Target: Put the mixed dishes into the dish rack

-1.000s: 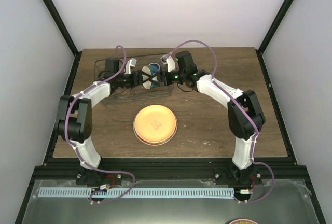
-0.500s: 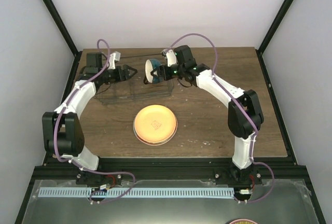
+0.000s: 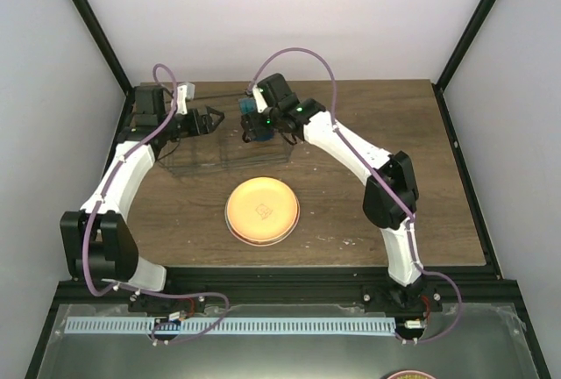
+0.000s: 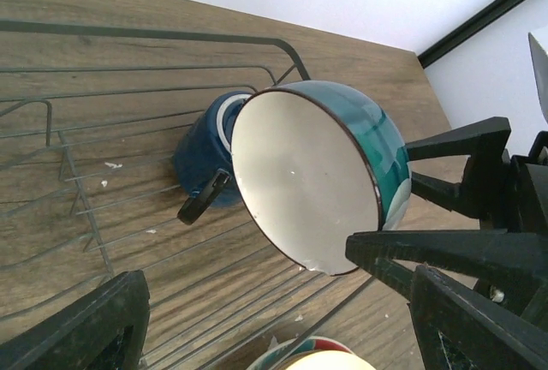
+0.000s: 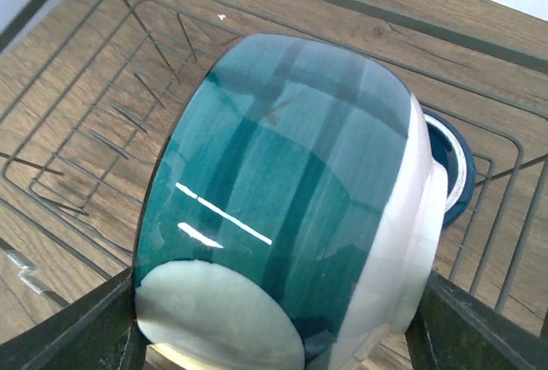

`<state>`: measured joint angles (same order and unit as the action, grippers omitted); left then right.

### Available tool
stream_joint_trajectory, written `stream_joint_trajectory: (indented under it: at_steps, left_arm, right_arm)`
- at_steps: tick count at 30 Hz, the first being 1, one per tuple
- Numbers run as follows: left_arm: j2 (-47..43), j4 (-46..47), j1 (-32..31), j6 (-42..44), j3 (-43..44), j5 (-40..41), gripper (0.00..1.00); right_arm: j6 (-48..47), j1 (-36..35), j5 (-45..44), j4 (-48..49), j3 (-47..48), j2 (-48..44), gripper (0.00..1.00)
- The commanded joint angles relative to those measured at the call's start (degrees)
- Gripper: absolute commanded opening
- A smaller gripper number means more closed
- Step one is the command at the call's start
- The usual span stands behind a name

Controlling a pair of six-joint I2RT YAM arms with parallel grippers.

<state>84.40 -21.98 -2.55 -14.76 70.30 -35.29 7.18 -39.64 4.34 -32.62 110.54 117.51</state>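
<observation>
**Q:** Where is the bowl, and what does it look like?

**A:** The small bowl (image 5: 291, 182) is tipped on its side over the dish rack (image 4: 171, 33), at 12 o'clock from the orange-yellow plate (image 3: 262, 210) in the overhead view. Its outside is glossy teal with a white base, the inside is plain white, and the lip is thin and dark. The mouth faces 9 o'clock.

**Q:** Who has hold of it?

**A:** The right gripper (image 3: 260, 122) does, with one black finger pressed on each side of the bowl's outer wall. The left gripper (image 3: 213, 119) sits at 9 o'clock from the bowl, apart from it, with its fingers spread and nothing between them.

**Q:** What else is nearby?

**A:** A dark blue mug (image 4: 201, 160) stands upside down on the grey wires inside the rack, just behind the bowl. The orange-yellow plate rests flat on the wooden table (image 3: 394, 116). A sliver of another rim shows at 6 o'clock in the left wrist view, but I cannot tell which dish it is.
</observation>
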Motion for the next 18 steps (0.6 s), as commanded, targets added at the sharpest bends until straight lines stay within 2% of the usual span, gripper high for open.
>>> stream_joint_trajectory:
  at_steps: [1,18]
  left_arm:
    - [-2.84,0.27,0.43,-0.17,-1.83,1.10,0.84]
    - [-4.16,3.31,0.53,-1.58,-5.47,-0.57,0.84]
  right_arm:
    - [-1.94,-2.20,-8.89,-5.54,7.12,1.32,0.22]
    - [-0.35,-4.71,-25.61,-16.80,8.69,5.90,0.24]
